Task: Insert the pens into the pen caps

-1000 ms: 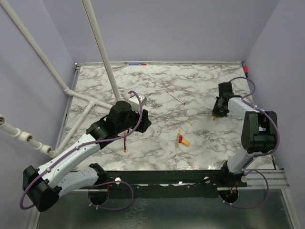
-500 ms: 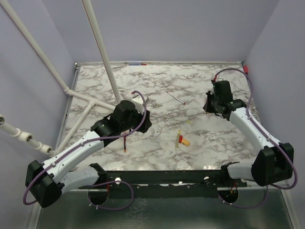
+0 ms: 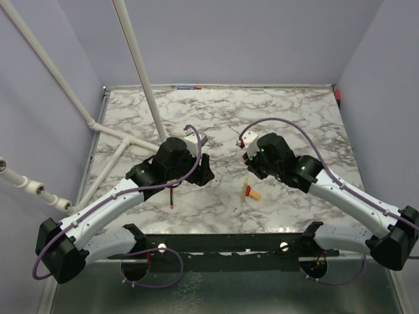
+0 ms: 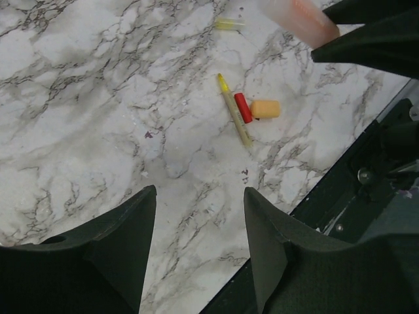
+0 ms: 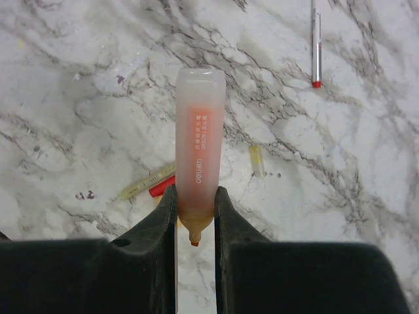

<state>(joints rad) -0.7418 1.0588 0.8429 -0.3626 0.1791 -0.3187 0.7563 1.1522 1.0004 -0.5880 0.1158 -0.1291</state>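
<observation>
1. While hanging above the marble table (image 3: 294, 111), clamps the orange pen (image 5: 200, 137) in the right gripper (image 5: 195, 193), with the pale barrel reaching out past the fingertips and the orange tip pointing back toward the wrist.
2. Leaves the yellow pen (image 4: 234, 118), the red cap (image 4: 243, 107) and the orange cap (image 4: 265, 108) bunched on the table on the near side of that gripper. Sets the red cap against the yellow pen and the orange cap just beside the red one.
3. Places the same bunch out ahead of the left gripper (image 4: 200, 191), well apart from its fingers.
4. Gives, from the right wrist view, the clearest look at the grey pen (image 5: 316, 46) with its red end, lying well beyond the held barrel. Shows a small yellow cap (image 5: 257, 160) near the barrel's right side too. Catches that cap again at the top of the left wrist view, but not the grey pen.
5. Reveals in the top view alone a dark red pen (image 3: 171, 196) on the table near the left arm, toward the near edge. Hides it from both wrist cameras.
6. Keeps the left gripper's fingers spread wide, with nothing between them and nothing touched.
7. Presses the right gripper's fingers (image 5: 167, 216) against both sides of the orange pen, near its tip end.
</observation>
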